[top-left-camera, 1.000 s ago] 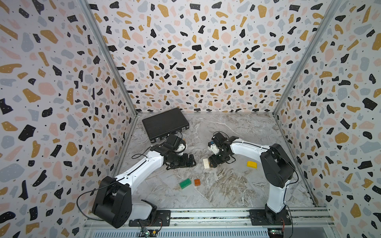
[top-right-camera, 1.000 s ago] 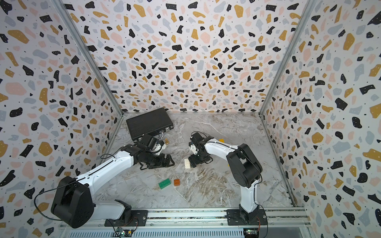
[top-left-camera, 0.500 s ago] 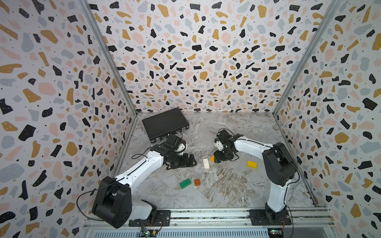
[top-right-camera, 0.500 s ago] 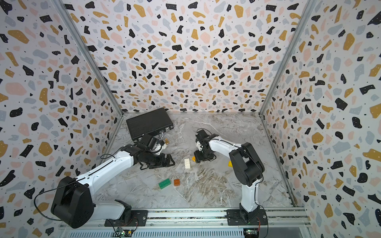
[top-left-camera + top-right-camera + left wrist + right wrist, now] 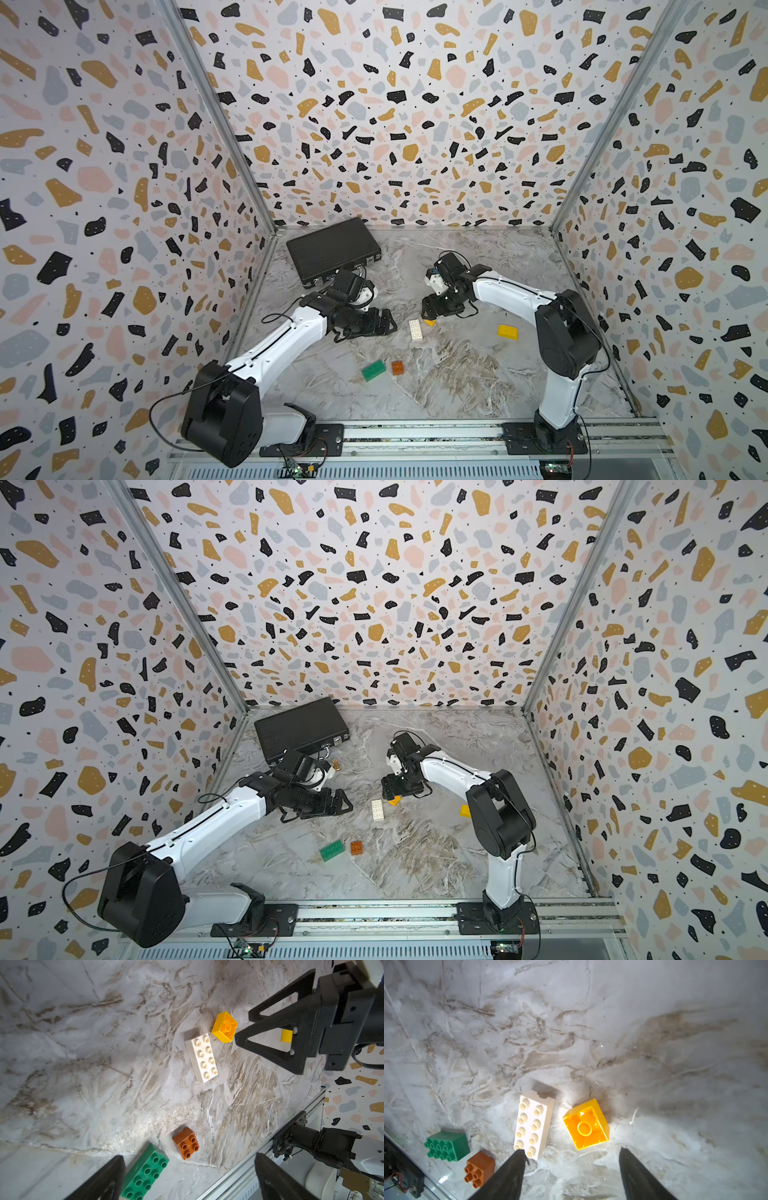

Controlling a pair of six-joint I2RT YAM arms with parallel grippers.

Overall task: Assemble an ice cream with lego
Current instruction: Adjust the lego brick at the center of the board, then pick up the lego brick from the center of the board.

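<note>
Right gripper (image 5: 571,1151) has swung back over the yellow square (image 5: 585,1124) after drawing off to the right half a second ago; left gripper (image 5: 385,323) has not moved. Both sets of jaws stand apart, holding nothing.

Nothing is stacked yet. The yellow square lies hollow side up just beside the white brick (image 5: 534,1124); green brick (image 5: 372,370) and brown square (image 5: 397,367) sit together nearer the front, rounded yellow (image 5: 508,331) well apart.

Risk, as we judge it: one right finger (image 5: 508,1174) hangs over the white brick's end. Closing there could shove that brick or pinch both, and the inverted square may twist out.
</note>
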